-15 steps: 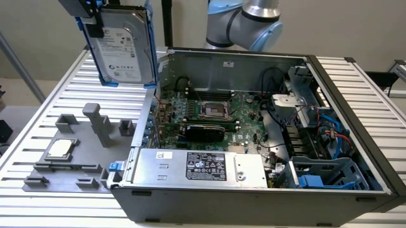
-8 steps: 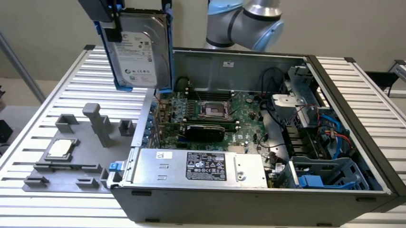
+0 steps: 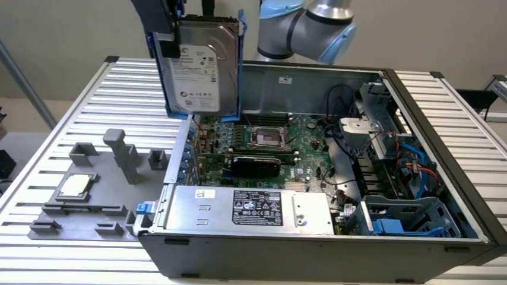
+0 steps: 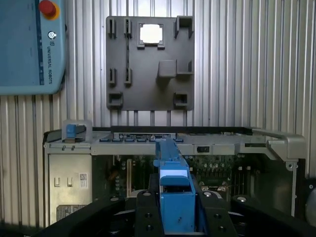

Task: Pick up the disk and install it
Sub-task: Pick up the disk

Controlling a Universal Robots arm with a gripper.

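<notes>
Disk [image 3: 199, 65]: silver-grey rectangular metal drive in blue plastic carrier, hung upright.
Gripper [image 4: 176, 213]: partly closed, clamped on the disk.
Location: 10 o'clock over open grey case [image 3: 317, 256].

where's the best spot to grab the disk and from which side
Near its top end, from above, pinched across the thin blue-framed edge, as the pincer holds the disk: it hangs upright, label face and lower end free.

I'm looking at a robotics lab bench: a ribbed aluminium table [image 3: 135, 89] carries an opened PC case [image 3: 317, 255] and a grey fixture plate [image 4: 148, 91], a light-blue arm [image 3: 321, 27] stands behind, and a teach pendant [image 4: 24, 49] with a red stop button [image 4: 47, 7] lies on the slats.
</notes>
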